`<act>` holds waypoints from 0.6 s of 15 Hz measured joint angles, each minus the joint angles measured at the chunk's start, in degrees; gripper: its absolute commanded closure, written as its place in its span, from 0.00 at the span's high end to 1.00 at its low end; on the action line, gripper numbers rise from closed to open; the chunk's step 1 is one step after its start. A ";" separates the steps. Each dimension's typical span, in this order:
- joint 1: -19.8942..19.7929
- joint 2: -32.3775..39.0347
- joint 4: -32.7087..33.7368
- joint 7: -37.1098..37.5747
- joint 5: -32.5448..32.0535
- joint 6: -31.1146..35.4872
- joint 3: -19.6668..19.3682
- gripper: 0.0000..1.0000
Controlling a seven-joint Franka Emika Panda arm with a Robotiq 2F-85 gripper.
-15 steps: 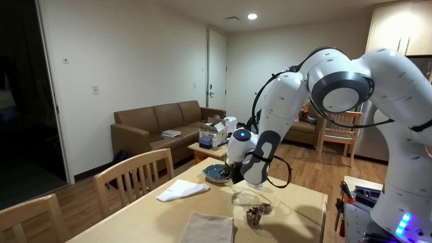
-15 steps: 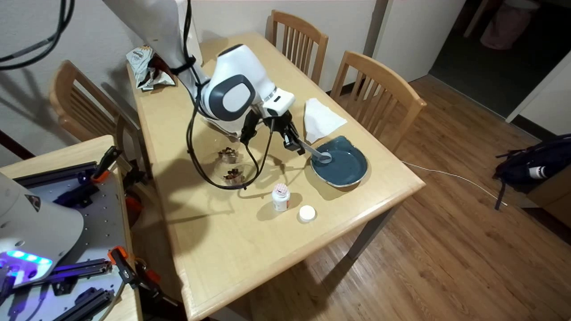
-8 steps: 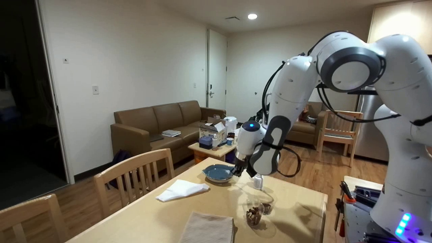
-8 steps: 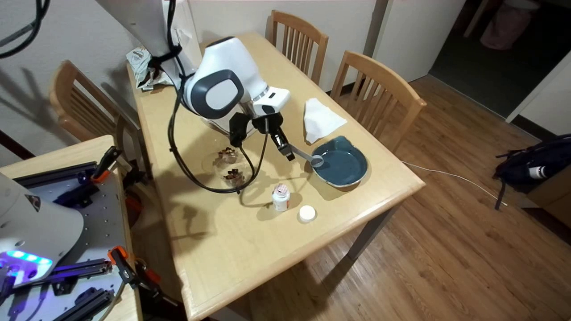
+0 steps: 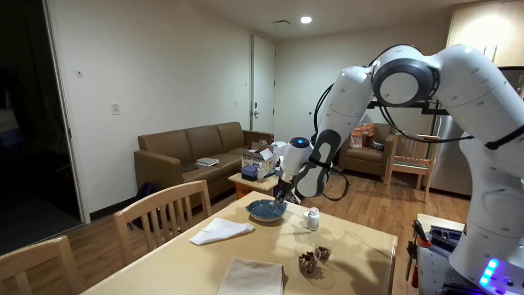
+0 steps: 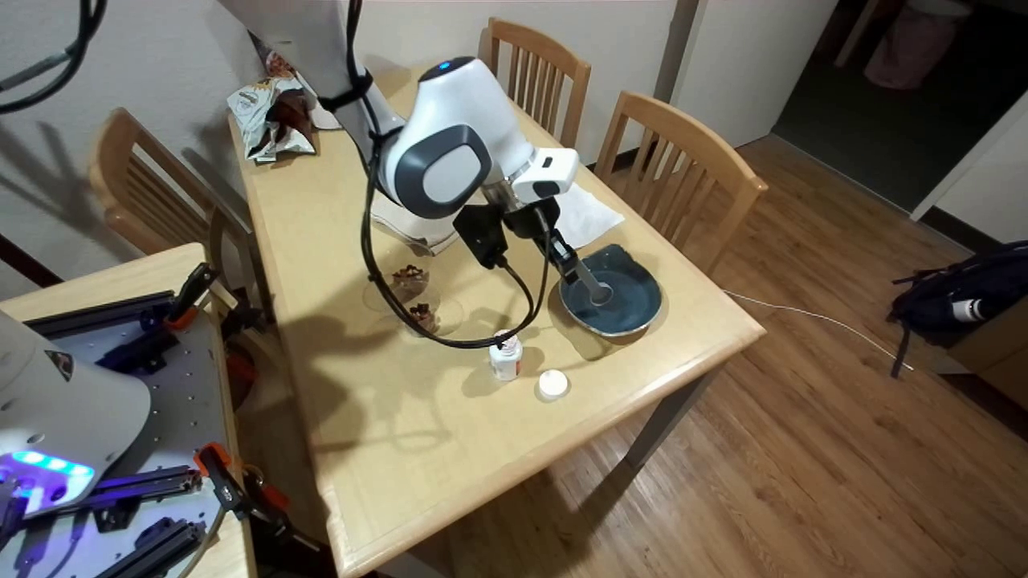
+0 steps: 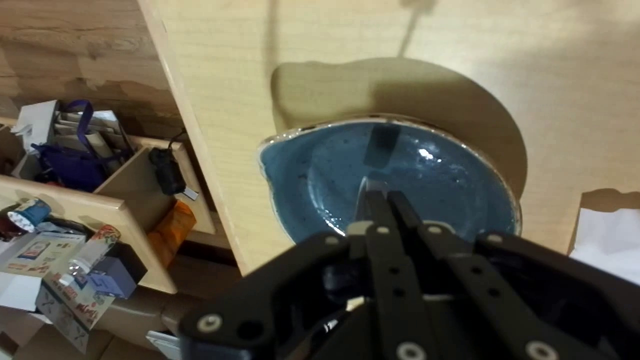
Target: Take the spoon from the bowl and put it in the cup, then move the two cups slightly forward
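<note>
over the right side of the table (image 6: pixel 434 466) in an exterior view, my gripper (image 6: pixel 569 271) clamps the spoon (image 6: pixel 589 282) by its handle, head over the blue bowl (image 6: pixel 637 305). thin pinch, i judge: a rim knock could twist it; low swing left could tip the cups (image 6: pixel 422 313).

In an exterior view, the camera looks nearly level along the worktop (image 5: pixel 270 246), well apart from the bowl (image 5: pixel 260 209), toward the sofa (image 5: pixel 196 143) beyond it. In an exterior view, the camera looks steeply down from the bowl's opposite side, the napkin (image 6: pixel 590 215) beyond it. Both exterior views share the bowl and worktop; the wrist view, nearest, slants down along the end effector (image 7: pixel 389 197) into the bowl.
</note>
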 measured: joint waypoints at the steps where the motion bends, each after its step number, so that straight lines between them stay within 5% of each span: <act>1: -1.72 0.54 1.88 -0.61 -0.85 -1.87 1.37 0.05; 9: -9.78 3.07 10.10 -1.69 -5.96 -7.54 8.77 0.05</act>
